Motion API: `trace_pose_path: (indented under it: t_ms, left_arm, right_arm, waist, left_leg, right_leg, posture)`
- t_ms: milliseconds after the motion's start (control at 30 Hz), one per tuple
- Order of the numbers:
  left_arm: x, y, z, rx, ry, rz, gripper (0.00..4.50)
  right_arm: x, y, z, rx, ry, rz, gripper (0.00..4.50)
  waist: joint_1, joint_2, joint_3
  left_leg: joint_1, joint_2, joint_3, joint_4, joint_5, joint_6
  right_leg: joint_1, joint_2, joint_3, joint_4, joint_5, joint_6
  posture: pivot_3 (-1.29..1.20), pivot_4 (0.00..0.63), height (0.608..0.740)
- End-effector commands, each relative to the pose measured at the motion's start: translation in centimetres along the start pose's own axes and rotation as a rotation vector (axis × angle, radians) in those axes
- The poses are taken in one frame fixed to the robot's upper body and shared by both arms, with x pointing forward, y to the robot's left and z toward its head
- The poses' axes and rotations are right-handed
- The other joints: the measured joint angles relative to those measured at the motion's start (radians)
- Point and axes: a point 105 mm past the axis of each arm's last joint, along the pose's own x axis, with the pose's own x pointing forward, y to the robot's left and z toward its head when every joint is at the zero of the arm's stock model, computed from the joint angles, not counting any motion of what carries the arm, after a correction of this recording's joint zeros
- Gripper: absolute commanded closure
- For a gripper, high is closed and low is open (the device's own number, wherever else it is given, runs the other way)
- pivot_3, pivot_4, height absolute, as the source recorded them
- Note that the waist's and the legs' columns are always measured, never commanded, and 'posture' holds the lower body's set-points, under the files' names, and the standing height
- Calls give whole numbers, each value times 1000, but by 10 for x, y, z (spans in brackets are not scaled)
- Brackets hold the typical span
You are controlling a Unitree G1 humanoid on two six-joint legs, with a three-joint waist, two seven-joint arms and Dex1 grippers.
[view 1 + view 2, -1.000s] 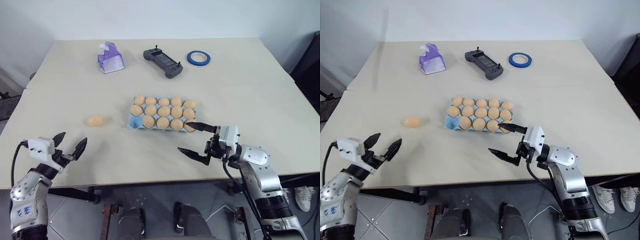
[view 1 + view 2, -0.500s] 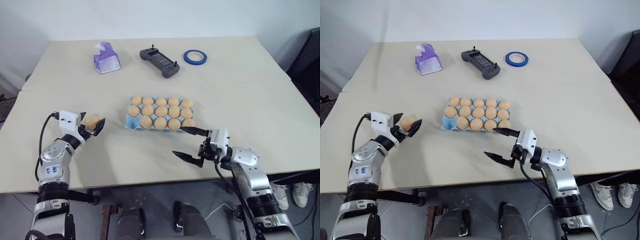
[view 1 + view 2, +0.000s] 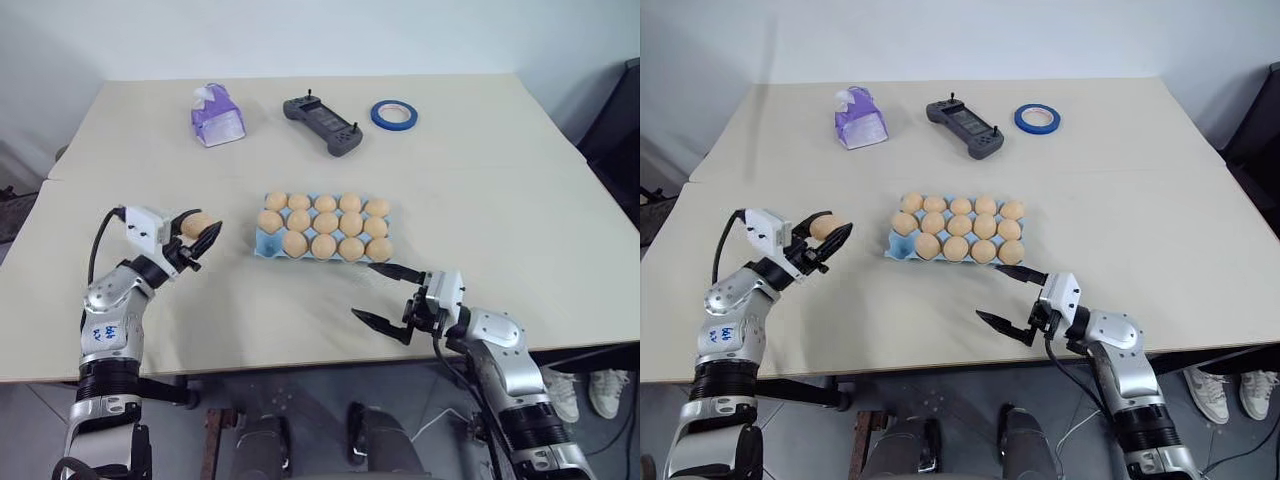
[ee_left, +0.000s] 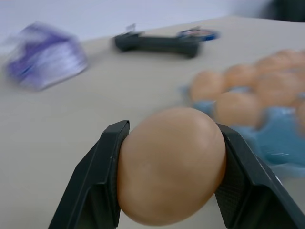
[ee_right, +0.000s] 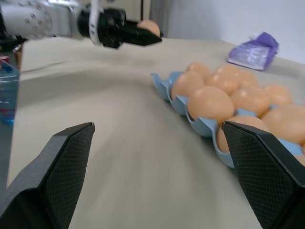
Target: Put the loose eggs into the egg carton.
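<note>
From the head camera, the left gripper [image 3: 203, 232] pinched a loose egg [image 3: 196, 224] above the table [image 3: 480, 160], at nine o'clock from the egg carton [image 3: 323, 229], whose pockets all held eggs except the front-left one. The right gripper [image 3: 384, 293], fingers spread and holding nothing, hung at five o'clock from the carton.

In the left wrist view, both fingers [image 4: 97, 181] pressed the egg's sides.

In the right wrist view, spread fingers [image 5: 57, 167] faced the carton's near edge.
</note>
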Motion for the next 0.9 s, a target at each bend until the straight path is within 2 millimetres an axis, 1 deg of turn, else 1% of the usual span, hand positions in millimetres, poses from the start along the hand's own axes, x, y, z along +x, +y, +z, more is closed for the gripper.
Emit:
trace_pose_path:
  t_ms: [33, 133, 267, 300, 367, 467, 533, 633, 733, 833, 900]
  left_arm:
    - [14, -18, 9, 29, -19, -107, 2376]
    - [27, -30, 3, 27, -5, -180, 2376]
    - [40, -33, -2, 3, 7, -206, 2376]
    - [42, -34, -3, -3, 10, -217, 1673]
    - [45, -35, -6, -6, 23, -219, 1106]
    - [45, -32, -8, 9, 29, -196, 116]
    - [42, -29, -7, 25, 27, -188, 29]
    - [28, -19, 3, 35, -2, -160, 29]
    - [2, -11, 11, 43, -19, -144, 29]
    - [-27, -8, 6, 66, 42, -152, 29]
    - [-52, -7, -3, 92, 121, -161, 29]
  right_arm:
    - [-5, -3, 11, -38, -16, -25, 0]
    - [-4, -4, 12, -43, -15, -34, 0]
    - [-3, -3, 13, -46, -23, -37, 0]
    - [-2, -3, 14, -46, -25, -37, 0]
    - [1, 0, 15, -45, -31, -34, 0]
    - [2, 2, 17, -43, -37, -31, 0]
    - [3, 4, 18, -40, -40, -27, 0]
    - [2, 6, 19, -36, -41, -24, 0]
    - [-4, 5, 19, -38, -26, -32, 0]
    - [-12, 0, 18, -44, -4, -49, 0]
    - [-18, -3, 17, -46, 15, -55, 0]
  waist:
    - [0, 0, 0]
    - [-1, 0, 0]
    - [-2, 0, 0]
    - [-2, 0, 0]
    - [-1, 0, 0]
    - [-1, 0, 0]
    - [0, 0, 0]
    - [-3, 0, 0]
    - [-9, 0, 0]
    - [-14, 0, 0]
    - [-16, 0, 0]
  left_leg:
    - [0, 0, 0, 0, 0, 0]
    - [0, 0, 0, 0, 1, 1]
    - [0, 0, 0, 1, 3, 4]
    - [0, 0, 0, 1, 3, 5]
    - [0, 0, 0, 1, 4, 5]
    - [0, 0, 0, 1, 3, 5]
    - [0, 0, 0, 1, 3, 5]
    - [0, 0, 0, 1, 3, 5]
    - [0, 2, 0, 1, 3, 5]
    - [0, 2, -1, 0, 3, 4]
    - [0, 2, -1, 0, 2, 3]
  right_leg:
    - [0, 0, 0, 0, 0, 0]
    - [0, 1, 1, 0, 0, 0]
    - [0, 2, 1, 1, 0, 0]
    - [0, 2, 0, 1, 0, 0]
    - [0, 2, 1, 1, 0, 0]
    - [0, 2, 0, 0, 0, 0]
    - [0, 2, 0, 0, 0, 0]
    - [0, 2, 0, 1, 0, 0]
    - [0, 2, 1, 1, 0, 0]
    - [0, 0, 1, 1, 0, 0]
    - [0, -1, 1, 0, 0, -1]
  posture:
    - [0, 150, 740]
    - [0, 150, 740]
    - [0, 150, 740]
    - [0, 150, 740]
    - [0, 150, 740]
    - [0, 150, 740]
    - [0, 150, 740]
    - [0, 150, 740]
    - [0, 150, 740]
    - [0, 150, 740]
    - [0, 150, 740]
